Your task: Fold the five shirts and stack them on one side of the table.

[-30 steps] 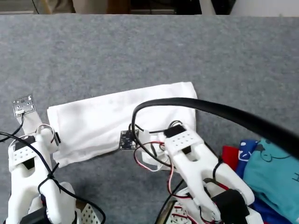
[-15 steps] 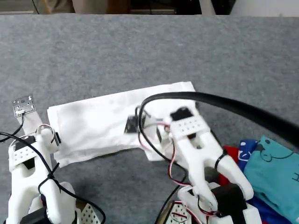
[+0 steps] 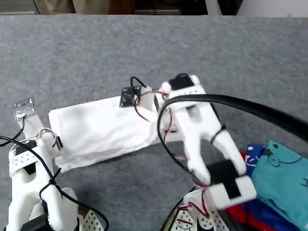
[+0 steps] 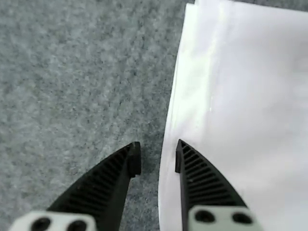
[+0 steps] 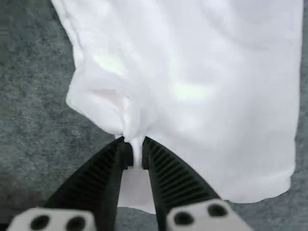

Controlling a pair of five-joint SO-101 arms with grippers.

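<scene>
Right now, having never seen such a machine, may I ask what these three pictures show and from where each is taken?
Two white robot arms stand at a grey table. One picture looks down from above; the other two come from cameras on the arms' wrists, each showing its pincer. A white shirt lies on the table, with coloured shirts piled to one side. The right pincer is shut on a fold of the white shirt. The left pincer is open at the shirt's edge, holding nothing.
</scene>
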